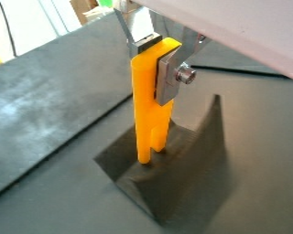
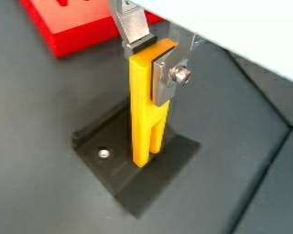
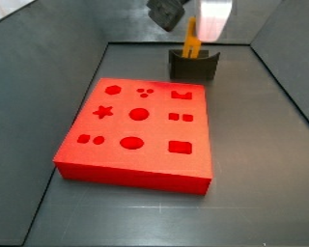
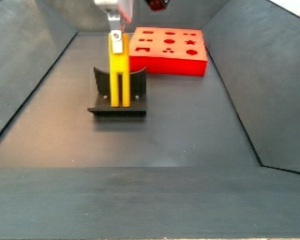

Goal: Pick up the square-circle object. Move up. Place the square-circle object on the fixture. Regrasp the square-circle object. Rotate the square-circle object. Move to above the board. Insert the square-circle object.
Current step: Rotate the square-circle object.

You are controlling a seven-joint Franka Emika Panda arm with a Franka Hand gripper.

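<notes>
I have the gripper (image 2: 156, 57) above the fixture (image 2: 113, 164), its silver fingers (image 2: 174, 73) clamped on the upper end of the square-circle object (image 2: 143, 114), which stands upright with its lower end down on the fixture's base plate in both wrist views. The peg looks rigid, light and smooth plastic, so I judge it could slip; I'd hold it across its flat faces. The red board (image 3: 138, 121) lies well apart.

yellow-orange square-circle object (image 4: 116, 70), dark fixture (image 4: 119, 97), red board (image 3: 138, 130)
</notes>
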